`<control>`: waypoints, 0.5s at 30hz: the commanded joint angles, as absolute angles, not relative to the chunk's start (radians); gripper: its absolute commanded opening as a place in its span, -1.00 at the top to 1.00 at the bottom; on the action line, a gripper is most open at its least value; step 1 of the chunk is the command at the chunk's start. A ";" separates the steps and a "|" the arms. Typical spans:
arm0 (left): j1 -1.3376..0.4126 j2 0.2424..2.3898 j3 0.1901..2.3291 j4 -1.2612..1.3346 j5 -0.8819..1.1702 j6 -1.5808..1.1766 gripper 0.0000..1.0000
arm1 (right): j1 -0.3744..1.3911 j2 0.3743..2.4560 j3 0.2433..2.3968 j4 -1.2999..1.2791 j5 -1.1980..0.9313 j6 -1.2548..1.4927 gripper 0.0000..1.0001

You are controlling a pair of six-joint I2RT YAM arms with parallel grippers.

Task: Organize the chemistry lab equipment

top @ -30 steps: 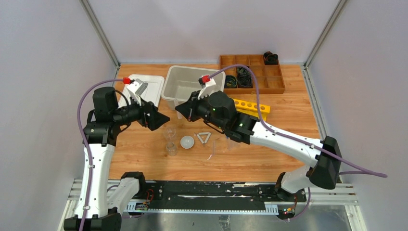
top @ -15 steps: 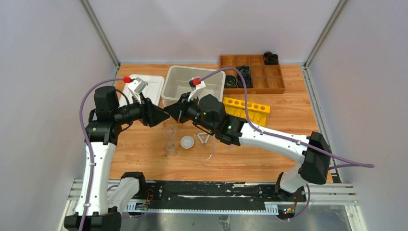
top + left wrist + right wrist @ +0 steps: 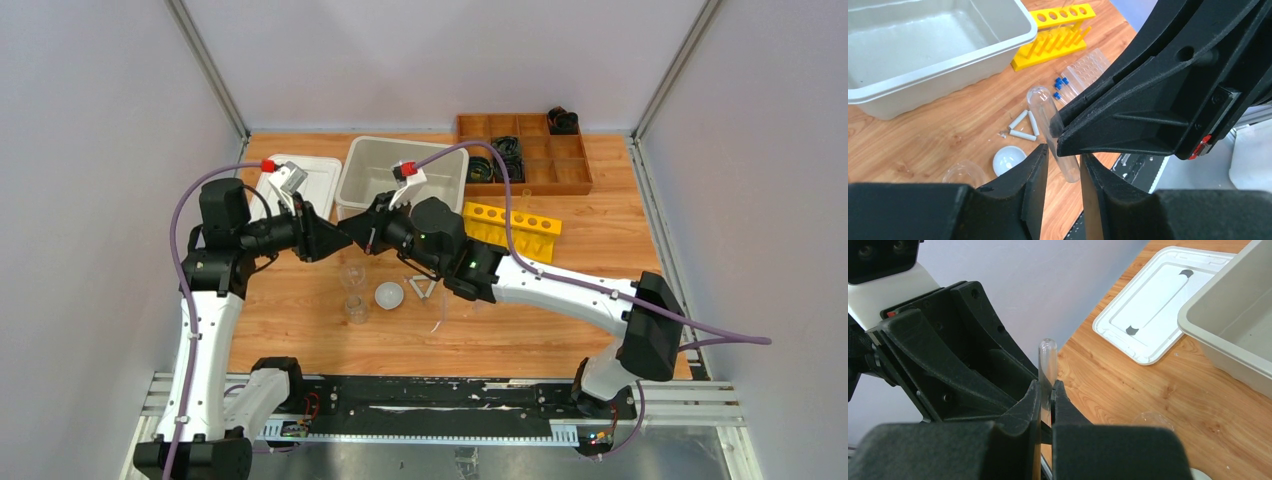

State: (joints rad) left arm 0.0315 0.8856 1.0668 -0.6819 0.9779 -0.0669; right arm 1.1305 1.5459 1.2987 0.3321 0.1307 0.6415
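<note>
A clear glass tube (image 3: pixel 1044 107) hangs in the air between both arms, above the table's left middle. My right gripper (image 3: pixel 1046 385) is shut on it, its rounded end (image 3: pixel 1048 351) sticking up past the fingertips. My left gripper (image 3: pixel 1064 151) faces the right one tip to tip (image 3: pixel 345 239), and its fingers are closing on both sides of the tube's other end, not yet gripping it. Below on the table stand two small beakers (image 3: pixel 351 276) (image 3: pixel 356 308), a white dish (image 3: pixel 389 294) and a white triangle frame (image 3: pixel 424 286). Blue-capped tubes (image 3: pixel 1060 83) lie by a clear holder.
A grey bin (image 3: pixel 352 172) and a white lid (image 3: pixel 318 172) sit behind the grippers. A yellow tube rack (image 3: pixel 510 225) lies right of the bin, a wooden compartment tray (image 3: pixel 525 152) at the back right. A thin rod (image 3: pixel 440 316) lies near the triangle.
The right arm swung left, bringing the tube to the left gripper. The left jaws have narrowed from wide open to around the tube's end.
</note>
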 commanded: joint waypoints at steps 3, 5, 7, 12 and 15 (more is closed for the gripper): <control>0.035 0.891 1.041 -0.670 0.995 -0.066 0.46 | 1.157 1.540 1.338 0.410 0.133 0.652 1.00; 0.035 0.891 1.037 -0.670 1.000 -0.066 0.53 | 1.157 1.540 1.335 0.413 0.135 0.652 1.00; 0.035 0.892 1.033 -0.671 1.003 -0.065 0.67 | 1.157 1.540 1.338 0.416 0.134 0.648 1.00; 0.035 0.885 1.034 -0.669 0.995 -0.043 1.00 | 1.155 1.547 1.376 0.347 0.140 0.649 0.60; 0.035 0.869 1.029 -0.670 0.991 -0.005 1.00 | 1.140 1.562 1.472 0.146 0.151 0.656 0.18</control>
